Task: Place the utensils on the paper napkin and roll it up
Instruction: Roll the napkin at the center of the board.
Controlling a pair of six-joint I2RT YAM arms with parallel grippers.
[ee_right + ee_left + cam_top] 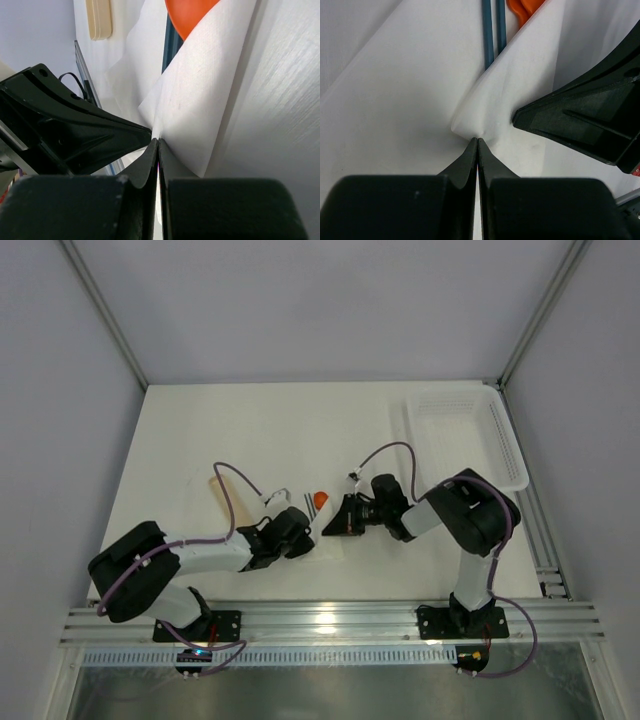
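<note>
Paper napkin (pixel 395 100) fold is sitting pinched in both fully closed tools, left gripper (pixel 477 141) and right gripper (pixel 158 142), toward the table's (pixel 200 420) near edge. Orange utensil (pixel 190 15) is lying under the flap; tan stick (pixel 216 490) is lying outside, leftward. Rolling seemingly starting; next: turning the fold over evenly.

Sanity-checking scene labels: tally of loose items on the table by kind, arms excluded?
paper napkin: 1
tan stick: 1
orange piece: 1
thin blue sticks: 2
mesh basket: 1
Total: 6
</note>
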